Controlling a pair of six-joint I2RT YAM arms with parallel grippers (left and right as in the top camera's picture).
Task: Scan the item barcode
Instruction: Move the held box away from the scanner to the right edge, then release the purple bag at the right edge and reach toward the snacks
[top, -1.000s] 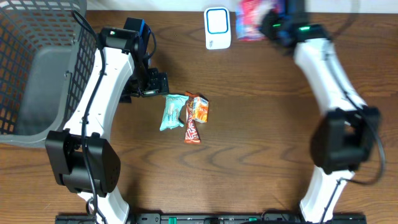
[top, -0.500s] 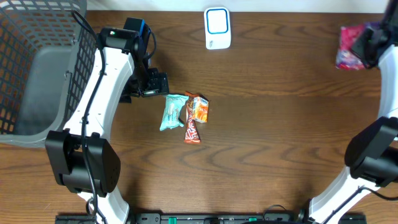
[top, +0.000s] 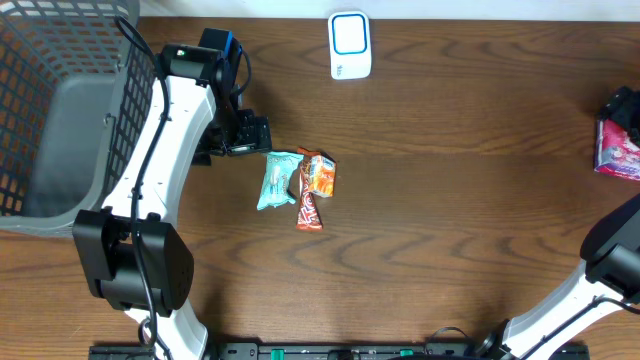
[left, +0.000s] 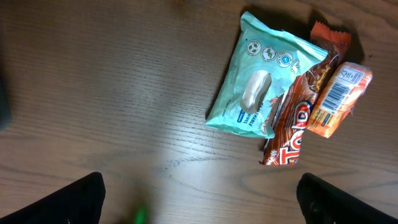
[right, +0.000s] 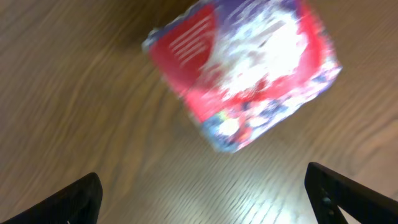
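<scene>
**Both grippers spread, pink packet lying free ahead of the right one**

My right gripper (right: 205, 196) has its fingers spread wide, gripping nothing. Just ahead of them, the pink packet (right: 242, 74) lies on the wooden table (right: 93, 124), blurred, set cornerwise and clear of both fingertips. My left gripper (left: 208, 202) is spread wide too. Ahead of it, to the right, a mint-green packet (left: 258, 93), a brown bar (left: 295, 124) and an orange packet (left: 339, 99) overlap. The white scanner (top: 350, 45) sits farther off. A grey plastic basket (top: 60, 110) stands to the left of my left gripper.
</scene>
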